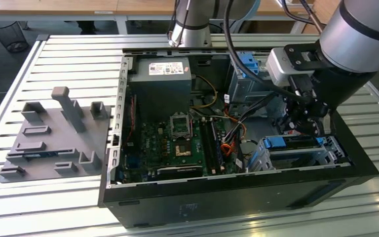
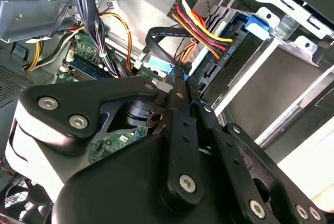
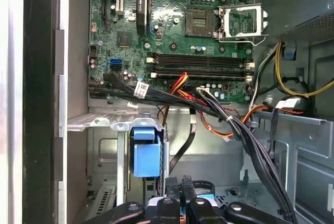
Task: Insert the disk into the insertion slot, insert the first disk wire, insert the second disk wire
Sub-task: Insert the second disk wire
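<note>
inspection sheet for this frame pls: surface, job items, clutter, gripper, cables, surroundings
Surface: slatted metal table, carrying an open computer case.
Job's things: disk with blue frame sits in the insertion slot.
Clutter: grey fixture plate with upright pegs, on the exterior view's left.
Gripper: gripper low inside the case, just above the disk; finger state not judged.
Cables: red-yellow wire bundle and black flat cable by the slot.
Surroundings: mesh bin on the floor.

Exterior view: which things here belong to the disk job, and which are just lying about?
Job:
disk
slot
gripper
wires

Lying about:
grey fixture
bin
blue latch
</note>
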